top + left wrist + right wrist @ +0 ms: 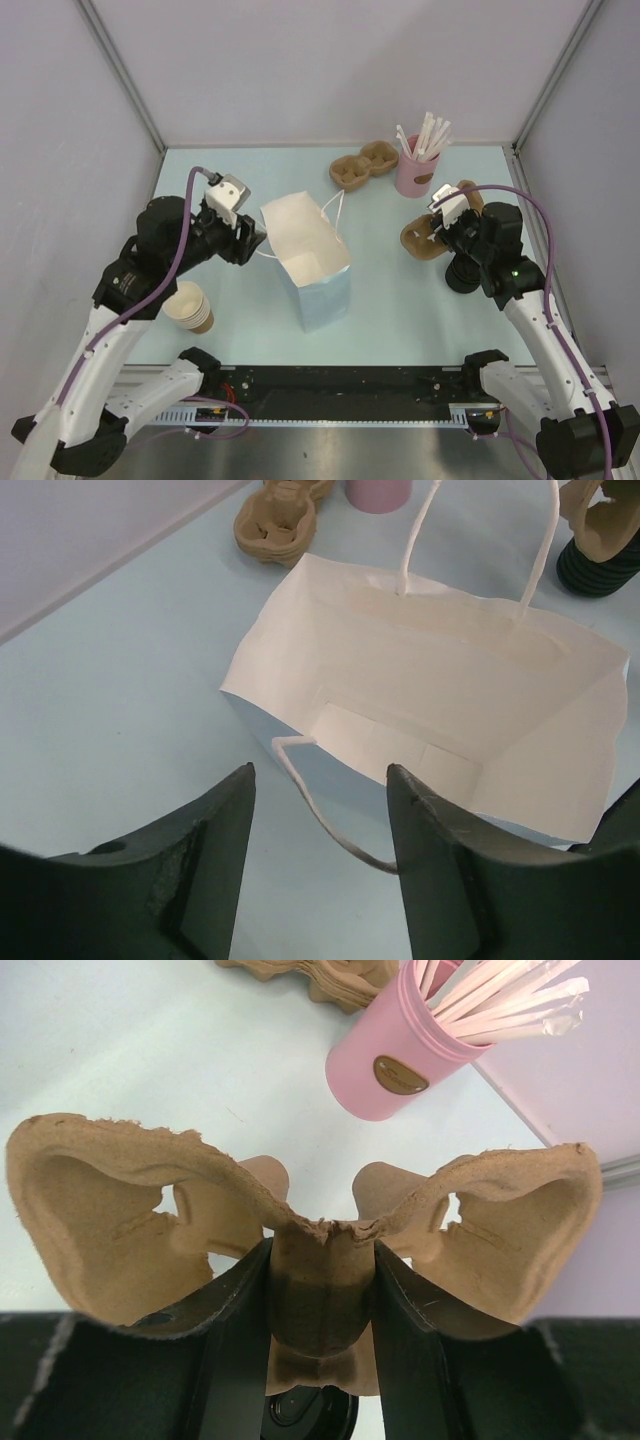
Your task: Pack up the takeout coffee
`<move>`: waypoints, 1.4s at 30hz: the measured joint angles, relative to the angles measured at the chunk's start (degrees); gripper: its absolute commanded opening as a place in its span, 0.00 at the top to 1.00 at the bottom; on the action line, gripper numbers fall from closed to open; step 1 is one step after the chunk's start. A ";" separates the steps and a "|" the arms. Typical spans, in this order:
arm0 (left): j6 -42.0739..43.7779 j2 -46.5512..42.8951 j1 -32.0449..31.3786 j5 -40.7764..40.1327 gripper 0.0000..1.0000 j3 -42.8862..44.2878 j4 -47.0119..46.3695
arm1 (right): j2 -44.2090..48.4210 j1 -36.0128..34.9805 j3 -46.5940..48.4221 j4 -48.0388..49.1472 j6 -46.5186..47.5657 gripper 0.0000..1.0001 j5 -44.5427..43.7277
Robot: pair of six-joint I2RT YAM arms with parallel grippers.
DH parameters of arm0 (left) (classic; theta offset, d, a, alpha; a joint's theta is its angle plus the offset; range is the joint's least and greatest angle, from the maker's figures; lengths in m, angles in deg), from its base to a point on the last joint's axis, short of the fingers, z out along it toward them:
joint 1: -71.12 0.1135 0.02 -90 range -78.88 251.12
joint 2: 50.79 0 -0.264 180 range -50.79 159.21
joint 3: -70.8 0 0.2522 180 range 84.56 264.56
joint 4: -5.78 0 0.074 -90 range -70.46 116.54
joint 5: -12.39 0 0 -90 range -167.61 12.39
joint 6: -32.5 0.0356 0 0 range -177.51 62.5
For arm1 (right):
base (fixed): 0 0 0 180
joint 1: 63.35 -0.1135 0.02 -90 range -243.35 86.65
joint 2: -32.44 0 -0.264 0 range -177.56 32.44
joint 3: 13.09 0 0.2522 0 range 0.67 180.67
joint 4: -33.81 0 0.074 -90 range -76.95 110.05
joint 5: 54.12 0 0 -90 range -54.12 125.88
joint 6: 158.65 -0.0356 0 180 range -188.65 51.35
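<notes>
A white paper bag [310, 255] stands open in the middle of the table, its inside bare in the left wrist view [430, 680]. My left gripper [252, 243] is open and empty at the bag's left side, its jaws either side of the near string handle [330, 825]. My right gripper [437, 235] is shut on the middle rib of a brown pulp two-cup carrier [100, 1200] and holds it above the table. A round black lid [305, 1418] shows below it. No tan cup under a black lid shows anywhere.
A stack of lidless tan cups [190, 307] stands by the left arm. A pink cup of white straws [415, 172] and spare pulp carriers [363, 166] stand at the back. A black ribbed round stack [595, 572] sits under the held carrier.
</notes>
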 measured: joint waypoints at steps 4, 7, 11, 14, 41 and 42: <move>0.00 0.15 0.13 -0.13 0.68 -0.28 -0.31 | 0.00 0.00 0.00 0.02 0.00 0.57 0.00; -0.17 0.20 0.15 -0.52 0.87 -0.28 -1.31 | 0.00 0.00 0.00 0.02 0.00 0.57 0.00; 1.64 2.58 0.22 -0.66 0.99 0.79 -2.08 | -0.04 -0.02 0.00 0.02 0.00 0.57 0.00; 3.06 5.60 0.22 -0.66 1.00 2.86 -2.95 | -0.04 -0.02 0.00 0.02 -0.02 0.57 0.00; 3.45 14.71 0.11 14.21 1.00 17.68 -3.76 | -0.42 -0.26 0.00 0.02 0.00 0.57 -0.02; 3.30 14.73 0.02 14.95 1.00 17.68 -3.76 | -0.44 -0.26 0.00 0.02 0.00 0.57 -0.02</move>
